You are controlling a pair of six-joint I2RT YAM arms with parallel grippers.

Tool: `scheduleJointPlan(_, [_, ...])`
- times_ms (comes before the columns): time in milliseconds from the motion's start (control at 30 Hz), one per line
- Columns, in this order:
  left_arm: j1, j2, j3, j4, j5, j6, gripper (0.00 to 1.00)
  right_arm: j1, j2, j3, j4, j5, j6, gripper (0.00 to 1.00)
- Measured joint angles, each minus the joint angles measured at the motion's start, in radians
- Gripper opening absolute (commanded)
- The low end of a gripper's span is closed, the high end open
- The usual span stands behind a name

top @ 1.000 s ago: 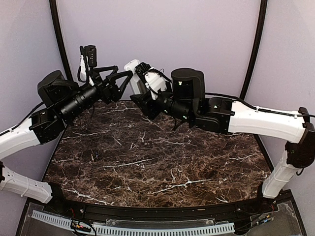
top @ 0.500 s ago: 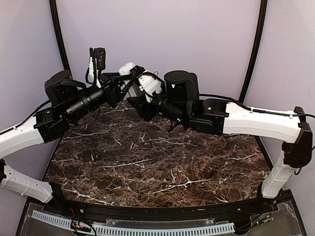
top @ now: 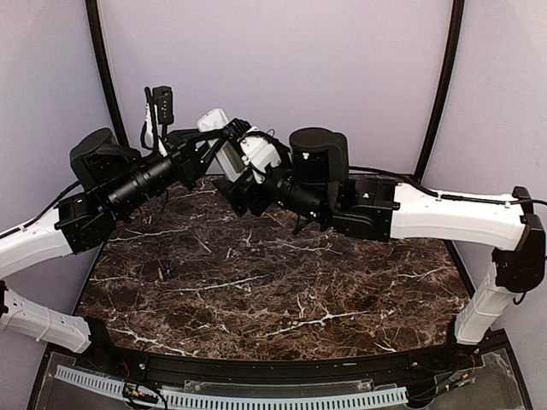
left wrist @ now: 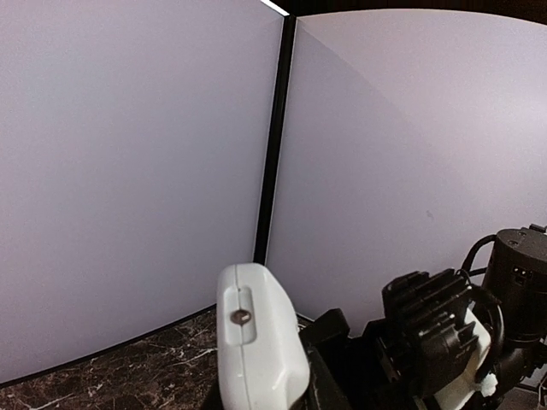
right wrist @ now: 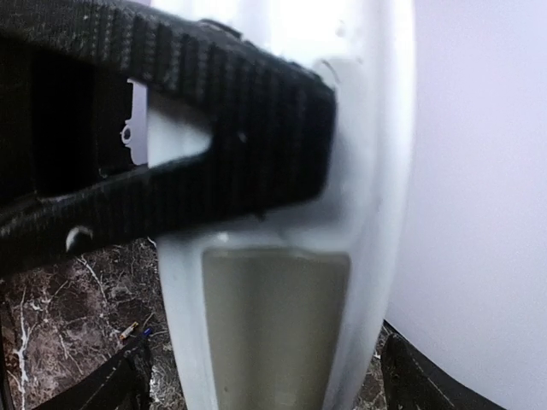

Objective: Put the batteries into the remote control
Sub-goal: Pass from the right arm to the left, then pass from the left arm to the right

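The white remote control point(top: 219, 137) is held up in the air above the back of the table, between the two arms. My left gripper point(top: 212, 145) is shut on it. In the right wrist view a black ribbed left finger point(right wrist: 197, 171) lies across the remote's face, just above its grey screen point(right wrist: 275, 329). My right gripper point(right wrist: 269, 389) is open, its dark fingertips point(right wrist: 115, 386) standing clear of the remote on both sides. The left wrist view shows the remote's end point(left wrist: 254, 337) with a small hole. A tiny slim orange-tipped object point(right wrist: 130, 330) lies on the marble; I cannot tell whether it is a battery.
The dark marble table point(top: 273, 282) lies well below both grippers. Lilac walls point(top: 282, 60) with black corner posts point(top: 102, 60) stand close behind. The right arm's black wrist point(left wrist: 432, 329) is right beside the remote.
The left gripper has shut on the remote while the right gripper's jaws have opened off it. The right gripper and the remote shifted slightly to the left.
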Motion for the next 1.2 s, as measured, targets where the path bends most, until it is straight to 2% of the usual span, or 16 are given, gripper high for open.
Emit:
scheduleJointPlan(100, [0.0,-0.024,-0.019,0.027,0.001,-0.022,0.0,0.006,-0.04,-0.067,0.055,-0.016,-0.024,0.98])
scheduleJointPlan(333, [0.0,-0.088,-0.057,0.113,0.018,-0.101,0.0,0.008,-0.146,-0.2,0.223,-0.113,-0.08,0.93])
scheduleJointPlan(500, [0.001,-0.098,-0.096,0.178,0.074,-0.162,0.0,0.01,-0.146,-0.202,0.319,-0.162,-0.145,0.87])
scheduleJointPlan(767, [0.001,-0.098,-0.111,0.221,0.113,-0.197,0.0,0.012,-0.09,-0.172,0.363,-0.184,-0.207,0.74])
scheduleJointPlan(1000, [0.001,-0.098,-0.135,0.249,0.114,-0.201,0.0,0.014,-0.059,-0.165,0.365,-0.181,-0.233,0.44])
scheduleJointPlan(1200, [0.001,-0.103,-0.139,0.262,0.111,-0.199,0.0,0.018,-0.058,-0.165,0.38,-0.18,-0.239,0.25])
